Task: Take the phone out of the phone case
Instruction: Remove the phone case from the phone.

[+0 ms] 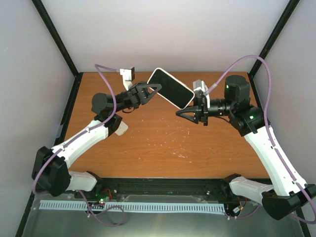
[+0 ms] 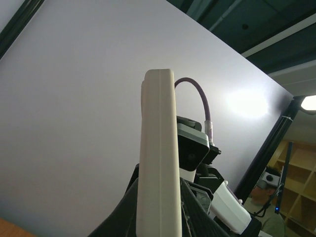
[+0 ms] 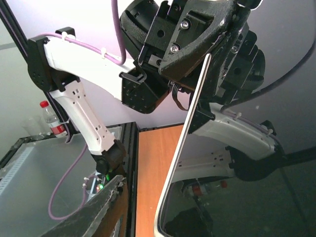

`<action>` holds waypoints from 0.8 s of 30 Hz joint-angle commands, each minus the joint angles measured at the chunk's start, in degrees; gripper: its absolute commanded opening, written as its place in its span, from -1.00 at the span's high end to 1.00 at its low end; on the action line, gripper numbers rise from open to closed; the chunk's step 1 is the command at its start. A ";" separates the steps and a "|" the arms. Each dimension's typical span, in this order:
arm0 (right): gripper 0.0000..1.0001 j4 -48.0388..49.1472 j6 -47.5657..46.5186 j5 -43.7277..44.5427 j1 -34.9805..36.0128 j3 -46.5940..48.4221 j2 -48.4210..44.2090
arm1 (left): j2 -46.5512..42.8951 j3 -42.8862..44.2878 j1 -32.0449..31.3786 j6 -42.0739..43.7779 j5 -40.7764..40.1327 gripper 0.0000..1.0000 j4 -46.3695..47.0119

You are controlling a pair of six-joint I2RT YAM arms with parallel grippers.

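Note:
The phone (image 1: 170, 88), dark screen up, sits in a cream phone case (image 1: 174, 103) and hangs tilted in the air over the back of the table. My left gripper (image 1: 148, 92) is shut on its left end. The left wrist view shows the case's cream edge (image 2: 158, 163) standing upright between the black fingers (image 2: 116, 219). My right gripper (image 1: 193, 111) is open at the phone's right end. In the right wrist view one finger (image 3: 94, 212) stands apart from the case rim (image 3: 180, 148), beside the glossy screen (image 3: 237, 192). The other finger is hidden.
The wooden table (image 1: 163, 143) lies below both arms, with black frame posts (image 1: 54, 34) at the corners and pale walls around. A plastic bottle (image 3: 47, 118) stands beyond the table's edge. My left arm (image 3: 79, 98) fills the upper part of the right wrist view.

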 commanded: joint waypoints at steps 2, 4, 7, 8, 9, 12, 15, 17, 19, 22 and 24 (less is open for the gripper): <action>0.25 -7.10 -10.36 -5.89 2.23 2.17 -2.60 | 1.52 1.24 1.78 4.39 -10.77 0.99 -6.28; 0.28 -9.09 -12.75 -5.57 2.23 2.36 -3.13 | 2.05 1.93 2.24 3.73 -10.42 0.99 -7.46; 0.44 -9.73 -13.63 -5.77 2.21 2.26 -3.87 | 2.93 2.60 2.44 2.72 -9.77 0.99 -8.53; 0.47 -9.78 -13.63 -5.92 2.18 2.31 -4.05 | 3.19 2.65 2.48 2.25 -9.65 0.99 -8.67; 0.50 -9.78 -13.61 -5.95 2.16 2.39 -4.21 | 3.41 2.66 2.48 1.84 -9.47 0.99 -8.69; 0.67 -10.55 -14.78 -5.85 2.18 3.13 -4.41 | 4.46 2.66 2.64 0.13 -9.14 0.99 -9.31; 0.72 -12.70 -17.88 -5.51 2.22 4.82 -4.34 | 5.82 2.39 3.34 -3.43 -8.49 0.99 -9.91; 0.74 -14.22 -20.22 -5.30 2.23 6.04 -4.11 | 6.66 1.79 3.84 -5.91 -8.31 0.99 -9.98; 0.76 -15.59 -22.93 -5.29 2.16 7.36 -4.07 | 7.60 1.42 4.20 -8.71 -8.06 0.99 -10.46; 0.74 -17.83 -26.42 -4.62 2.22 9.61 -3.79 | 9.68 -0.12 4.78 -14.42 -7.49 0.99 -8.84; 0.73 -19.16 -28.37 -4.06 2.23 11.02 -3.64 | 11.94 -0.94 5.07 -18.49 -6.31 0.99 -6.14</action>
